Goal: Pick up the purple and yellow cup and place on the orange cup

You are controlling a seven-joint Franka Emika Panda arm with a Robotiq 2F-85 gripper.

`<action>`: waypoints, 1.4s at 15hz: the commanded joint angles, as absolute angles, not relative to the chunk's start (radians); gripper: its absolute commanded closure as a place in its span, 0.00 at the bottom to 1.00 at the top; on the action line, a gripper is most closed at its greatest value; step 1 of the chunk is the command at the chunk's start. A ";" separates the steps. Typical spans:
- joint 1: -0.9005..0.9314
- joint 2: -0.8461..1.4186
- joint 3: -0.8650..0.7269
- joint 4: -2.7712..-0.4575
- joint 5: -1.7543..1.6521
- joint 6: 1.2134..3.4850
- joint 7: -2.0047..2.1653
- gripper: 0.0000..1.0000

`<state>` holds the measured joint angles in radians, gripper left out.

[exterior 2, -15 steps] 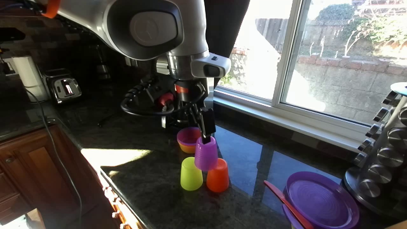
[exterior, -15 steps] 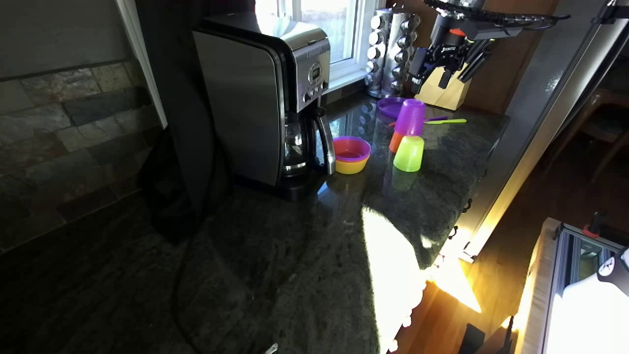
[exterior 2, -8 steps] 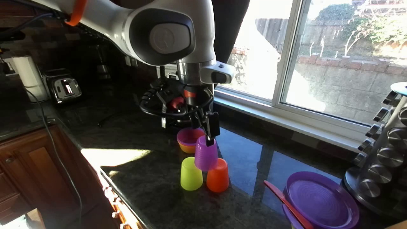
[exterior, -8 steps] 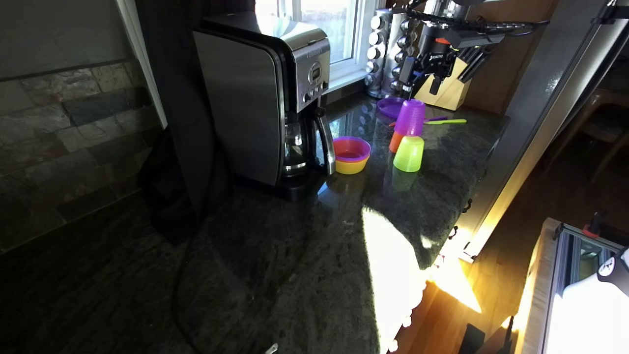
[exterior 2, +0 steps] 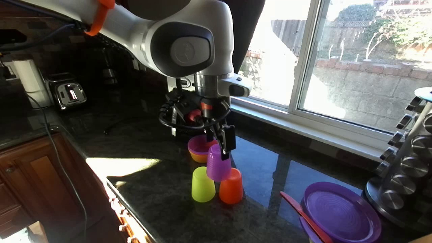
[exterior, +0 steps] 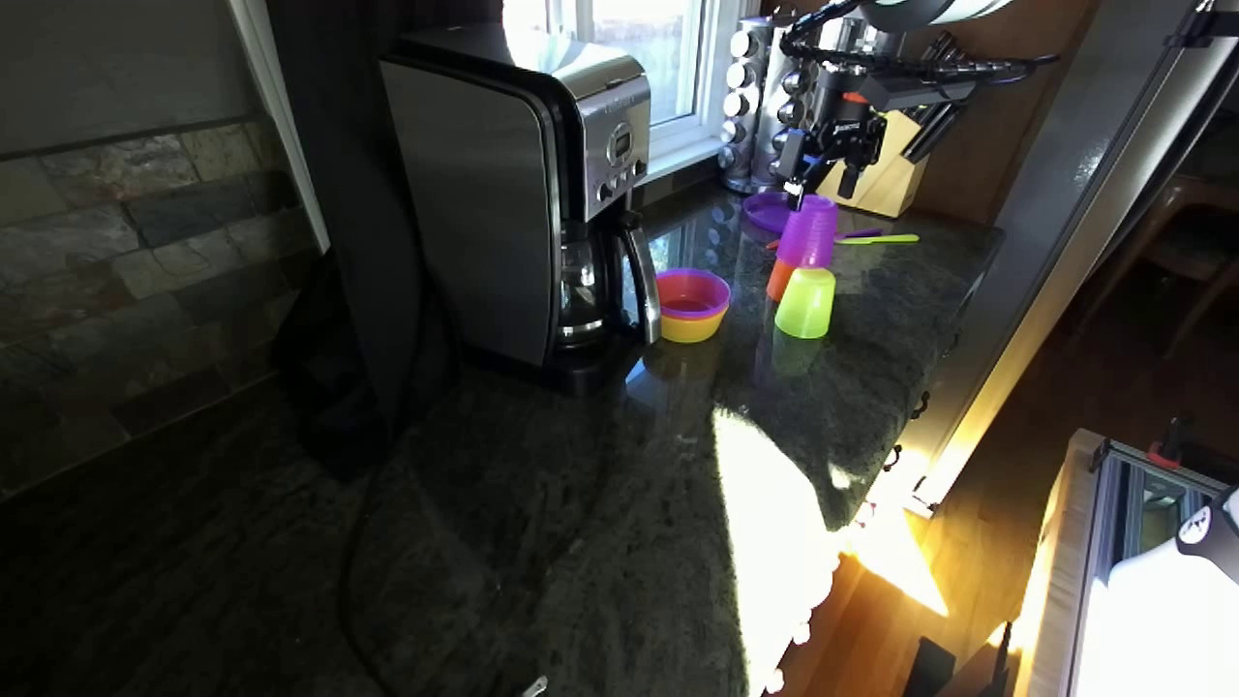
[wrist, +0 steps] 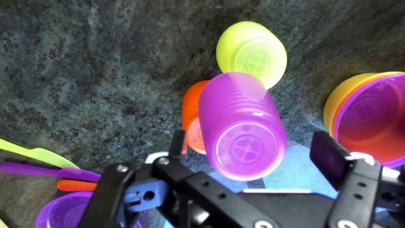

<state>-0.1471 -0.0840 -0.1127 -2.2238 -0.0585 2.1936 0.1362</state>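
A purple cup [exterior 2: 217,168] stands upside down, bridging a lime-yellow cup [exterior 2: 203,185] and an orange cup [exterior 2: 231,187], both upside down on the counter. The purple cup [exterior: 806,235] sits above the yellow cup [exterior: 805,305] and orange cup [exterior: 780,281] in an exterior view too. My gripper [exterior 2: 217,149] is at the purple cup's top. In the wrist view my gripper [wrist: 249,135] is open, its fingers either side of the purple cup [wrist: 242,110] with a gap on each side. The orange cup [wrist: 191,104] is partly hidden behind it; the yellow cup [wrist: 253,53] lies beyond.
Stacked bowls [exterior 2: 198,157] stand beside the cups, near the right finger in the wrist view. A coffee maker [exterior: 484,213] is past them. A purple plate [exterior 2: 341,211] with a red knife [exterior 2: 300,211] and a spice rack [exterior 2: 405,175] stand along the window side.
My gripper has come down and sideways, from above and beside the purple cup to around its top. The cups have not moved.
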 commanded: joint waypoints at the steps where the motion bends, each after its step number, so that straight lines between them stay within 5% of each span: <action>1: -0.140 -0.061 -0.116 -2.200 -0.045 2.151 0.144 0.13; 2: -0.140 -0.059 -0.116 -2.200 -0.045 2.149 0.144 0.26; 7: -0.142 -0.057 -0.117 -2.198 -0.052 2.146 0.151 0.59; 21: -0.167 -0.043 -0.150 -2.163 -0.041 2.156 0.165 0.59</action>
<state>-0.1659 -0.0705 -0.1428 -2.1854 -0.0589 2.1885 0.1573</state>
